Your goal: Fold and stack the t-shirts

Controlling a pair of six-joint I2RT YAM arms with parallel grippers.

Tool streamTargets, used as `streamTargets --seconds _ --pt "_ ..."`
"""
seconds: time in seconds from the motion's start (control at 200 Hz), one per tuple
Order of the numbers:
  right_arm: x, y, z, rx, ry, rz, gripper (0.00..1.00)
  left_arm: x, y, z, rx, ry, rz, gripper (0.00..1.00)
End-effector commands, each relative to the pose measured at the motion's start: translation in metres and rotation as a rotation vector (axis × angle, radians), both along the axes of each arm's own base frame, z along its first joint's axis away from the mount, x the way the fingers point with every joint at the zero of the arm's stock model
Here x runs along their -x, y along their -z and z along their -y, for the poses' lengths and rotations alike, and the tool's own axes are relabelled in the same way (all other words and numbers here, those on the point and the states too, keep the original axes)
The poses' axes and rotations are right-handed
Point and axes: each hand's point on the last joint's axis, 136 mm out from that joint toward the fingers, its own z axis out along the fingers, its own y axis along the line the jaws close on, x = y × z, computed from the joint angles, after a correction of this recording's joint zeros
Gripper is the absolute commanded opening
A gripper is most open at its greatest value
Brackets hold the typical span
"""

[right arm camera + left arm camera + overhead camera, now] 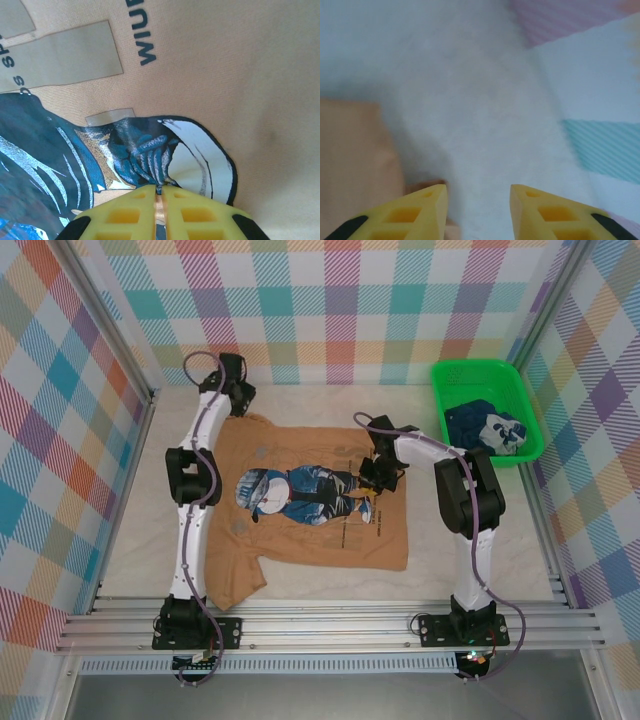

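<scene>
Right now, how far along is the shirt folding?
Barely begun. Done: the tan shirt lies spread flat on the table. In hand: the right gripper is shut pinching its print; the left gripper is open by its far edge. Left: every fold, plus the navy shirt crumpled in the basket.

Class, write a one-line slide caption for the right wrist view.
Right pincer shut on a pinch of the tan t-shirt at its blue and white cartoon print.

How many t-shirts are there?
2. A tan-brown t-shirt lies spread flat on the table, and a dark navy t-shirt sits crumpled in the green basket. More could be hidden under that one.
</scene>
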Motion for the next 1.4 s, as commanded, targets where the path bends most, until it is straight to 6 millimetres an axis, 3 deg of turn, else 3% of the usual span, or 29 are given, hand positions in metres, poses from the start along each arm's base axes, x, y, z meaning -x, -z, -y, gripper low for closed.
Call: streamTargets --seconds 0.0,0.325,0.44,0.635,0.82,1.0,1.11,1.295,1.395 --pt "0.03 0.033 0.02 0.111 -0.015 -0.118 0.12 0.0 -0.022 0.007 0.017 -0.002 0.04 0.4" --pt "0.029 0.033 0.018 0.102 -0.024 -0.12 0.1 0.012 0.007 0.0 -0.023 -0.006 -0.047 0.39" --pt "0.029 0.034 0.018 0.103 -0.029 -0.123 0.1 0.015 0.01 0.004 -0.033 0.007 -0.062 0.39" --pt "0.029 0.035 0.017 0.102 -0.029 -0.127 0.1 0.027 0.034 0.01 -0.057 0.058 -0.143 0.39" --pt "0.029 0.035 0.017 0.1 -0.026 -0.129 0.1 0.023 0.037 0.017 -0.072 0.104 -0.128 0.26" --pt "0.03 0.036 0.017 0.099 -0.026 -0.13 0.1 0.02 0.03 0.019 -0.079 0.115 -0.105 0.1" --pt "0.031 0.036 0.017 0.098 -0.026 -0.131 0.08 0.014 0.012 0.022 -0.112 0.143 -0.057 0.0" --pt "0.031 0.037 0.017 0.099 -0.026 -0.133 0.07 0.001 -0.039 0.036 -0.163 0.199 0.076 0.0" --pt "0.03 0.037 0.017 0.097 -0.025 -0.132 0.06 0.0 -0.054 0.048 -0.187 0.241 0.11 0.0"
